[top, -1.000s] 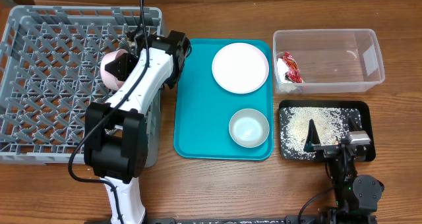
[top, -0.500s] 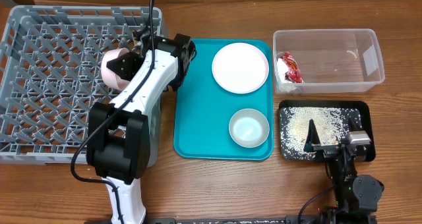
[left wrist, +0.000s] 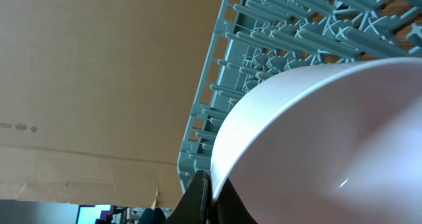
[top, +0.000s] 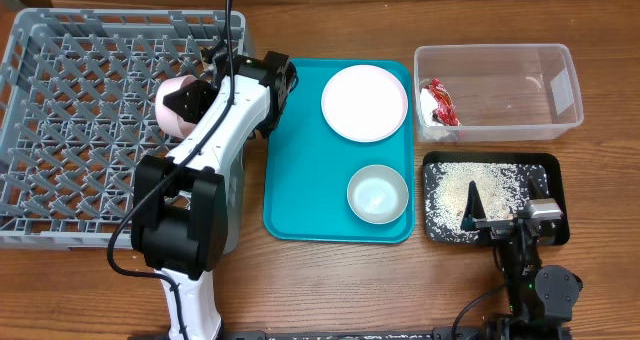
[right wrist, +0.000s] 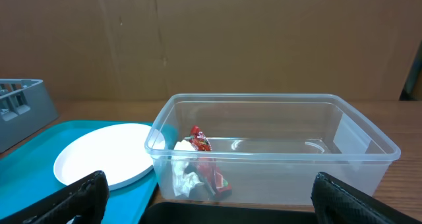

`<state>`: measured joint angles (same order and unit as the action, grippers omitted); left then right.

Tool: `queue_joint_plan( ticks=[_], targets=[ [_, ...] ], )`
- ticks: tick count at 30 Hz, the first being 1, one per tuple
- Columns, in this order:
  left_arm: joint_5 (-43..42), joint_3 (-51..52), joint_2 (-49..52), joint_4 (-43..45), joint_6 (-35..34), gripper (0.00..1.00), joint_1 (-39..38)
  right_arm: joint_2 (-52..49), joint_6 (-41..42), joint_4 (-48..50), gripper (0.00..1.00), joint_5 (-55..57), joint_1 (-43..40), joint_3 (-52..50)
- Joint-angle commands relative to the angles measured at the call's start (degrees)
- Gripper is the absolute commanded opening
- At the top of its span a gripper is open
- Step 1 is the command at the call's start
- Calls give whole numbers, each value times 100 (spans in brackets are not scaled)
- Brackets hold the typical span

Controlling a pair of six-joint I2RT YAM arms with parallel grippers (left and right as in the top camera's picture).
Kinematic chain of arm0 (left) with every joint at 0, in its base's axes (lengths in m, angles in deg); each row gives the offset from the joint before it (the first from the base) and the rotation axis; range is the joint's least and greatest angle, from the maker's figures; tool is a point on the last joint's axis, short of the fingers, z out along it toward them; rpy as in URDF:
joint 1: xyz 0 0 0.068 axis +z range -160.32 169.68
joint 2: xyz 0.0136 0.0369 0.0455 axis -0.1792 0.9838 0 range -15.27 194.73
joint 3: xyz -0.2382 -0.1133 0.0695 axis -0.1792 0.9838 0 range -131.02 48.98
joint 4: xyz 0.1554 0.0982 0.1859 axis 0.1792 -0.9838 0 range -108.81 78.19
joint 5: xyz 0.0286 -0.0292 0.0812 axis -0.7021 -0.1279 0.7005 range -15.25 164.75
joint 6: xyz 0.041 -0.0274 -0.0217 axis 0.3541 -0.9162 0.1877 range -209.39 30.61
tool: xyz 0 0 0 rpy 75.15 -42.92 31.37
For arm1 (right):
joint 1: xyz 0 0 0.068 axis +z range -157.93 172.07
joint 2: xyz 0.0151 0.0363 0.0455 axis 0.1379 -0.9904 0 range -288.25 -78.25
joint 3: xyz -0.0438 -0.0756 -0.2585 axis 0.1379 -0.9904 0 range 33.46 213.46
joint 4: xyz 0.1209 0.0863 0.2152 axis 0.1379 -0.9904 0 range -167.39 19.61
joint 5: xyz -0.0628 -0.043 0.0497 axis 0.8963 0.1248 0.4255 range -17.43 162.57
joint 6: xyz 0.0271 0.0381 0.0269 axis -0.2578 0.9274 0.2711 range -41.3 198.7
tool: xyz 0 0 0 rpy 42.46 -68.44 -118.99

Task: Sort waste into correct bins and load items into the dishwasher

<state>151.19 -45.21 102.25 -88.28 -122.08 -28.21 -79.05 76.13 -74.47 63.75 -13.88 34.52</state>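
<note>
Pinkish-white bowl [top: 172, 105] pinched at the rim by left gripper [top: 192, 98], clamped tight on it. Held tilted above the pegs, toward 2 o'clock of the grey dish rack [top: 80, 130]. Cannot tell whether bowl touches pegs. White arm [top: 215, 130] lying across the rack's 3 o'clock wall, hiding that stretch. From the left wrist, bowl filling the lower right of the view; rack lattice showing only at 12 o'clock, brown cardboard [left wrist: 99, 66] at 9 o'clock.

Just beside the rack at 3 o'clock, teal tray [top: 300, 180]: white plate [top: 365, 102] in its 1 o'clock corner, greenish-white bowl [top: 377, 194] at 5 o'clock.

Further toward 3 o'clock, clear tub [top: 545, 60], red-and-white wrapper [top: 438, 102] inside at its 9 o'clock end. Print too small to read.

At 6 o'clock of the tub, black tray [top: 555, 170] strewn with white grains [top: 450, 190]. Right gripper [top: 505, 215] over that tray's 6 o'clock edge, fingers spread wide, holding nothing.
</note>
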Motion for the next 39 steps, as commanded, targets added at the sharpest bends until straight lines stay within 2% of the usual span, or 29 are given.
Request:
queue_joint_plan(
  ticks=[1,4,9,14,21,24,27,30,36,39],
  targets=[
    [61,26,35,24,-74,4,-2,63,-7,37,100,-28,-15,-61],
    [376,26,35,20,-39,4,-2,63,-7,37,100,-28,-15,-61],
    [22,68,35,9,-22,4,-2,63,-7,37,100,-26,-15,-61],
    [400,398,35,153,-68,4,22,63,-7,37,100,-28,-15,-61],
    [487,446,35,197,-55,4,33,63,-7,37,100,-28,-15,-61],
    [479,446,35,190,-48,9,-9,63,-7,37,100,-28,-15,-61],
    [603,439,35,173,72,9,-42,63,-7,37,100,-28,-15,-61],
    [741,437,35,173,125,4,-48,63,-7,37,100,-28,-15,-61],
    [1187,437,35,201,424,4,-52,63,-7,37,100,-28,-15,-61],
    [1014,437,35,221,442,4,-76,63,-7,37,100,-28,-15,-61]
  ],
)
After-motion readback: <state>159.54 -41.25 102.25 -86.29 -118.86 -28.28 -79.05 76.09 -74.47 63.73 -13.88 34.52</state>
